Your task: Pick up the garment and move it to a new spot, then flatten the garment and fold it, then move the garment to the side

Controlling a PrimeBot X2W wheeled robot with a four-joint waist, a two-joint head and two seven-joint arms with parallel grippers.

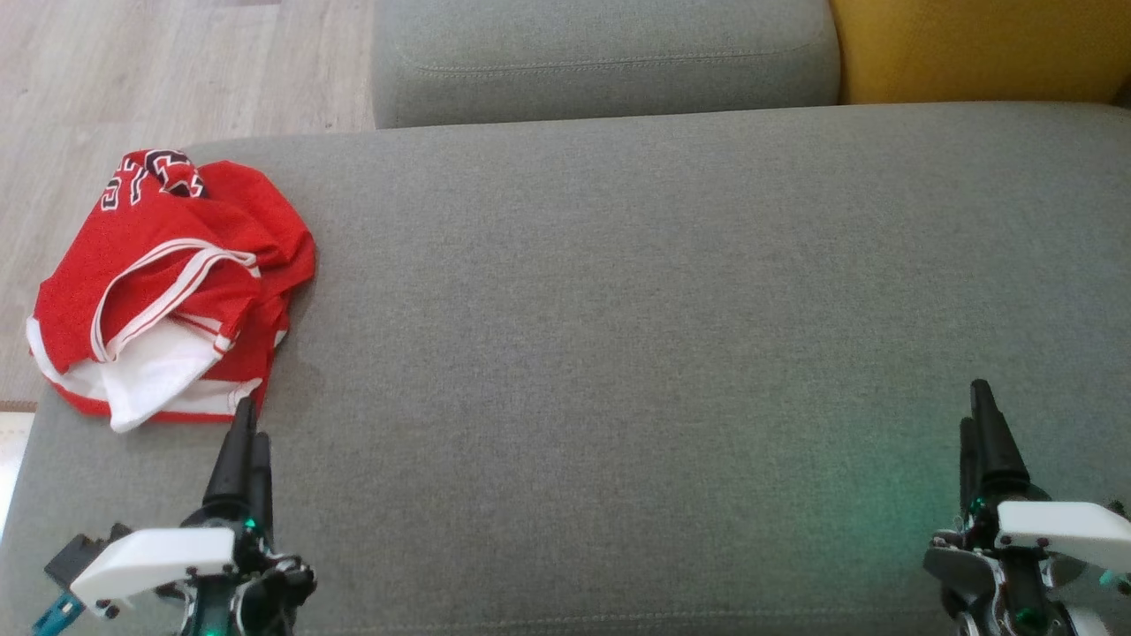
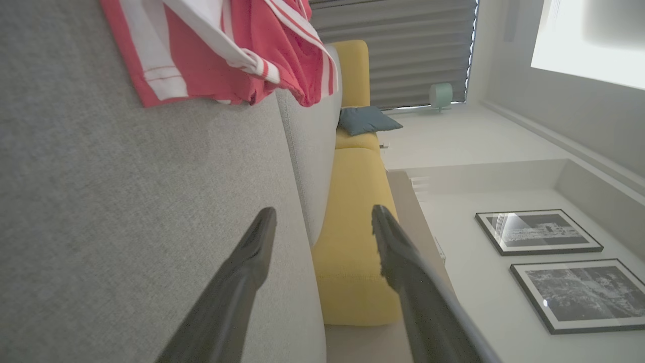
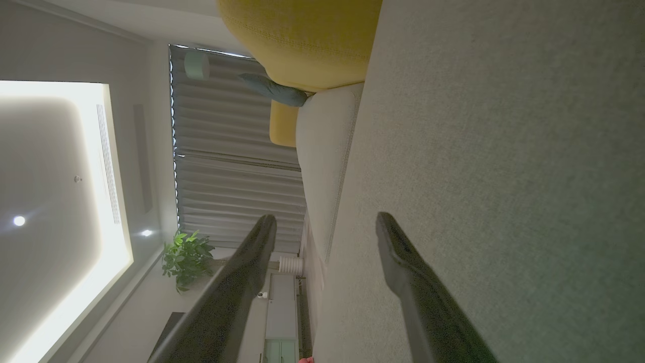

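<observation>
The garment (image 1: 172, 283) is a crumpled red jersey with white trim and black lettering, heaped at the far left of the grey sofa seat (image 1: 618, 309). In the left wrist view the garment (image 2: 227, 45) lies beyond the fingertips, apart from them. My left gripper (image 1: 247, 424) stands open at the lower left, its tips just short of the jersey's near hem, nothing between its fingers. My right gripper (image 1: 976, 411) is open at the lower right over bare cushion, far from the garment. Both wrist views show the fingers spread wide and empty.
A grey back cushion (image 1: 601, 57) lines the far edge, with a yellow cushion (image 1: 981, 49) to its right. Wooden floor (image 1: 177, 71) lies past the seat's left edge, close to the garment. Wide bare seat stretches between the grippers.
</observation>
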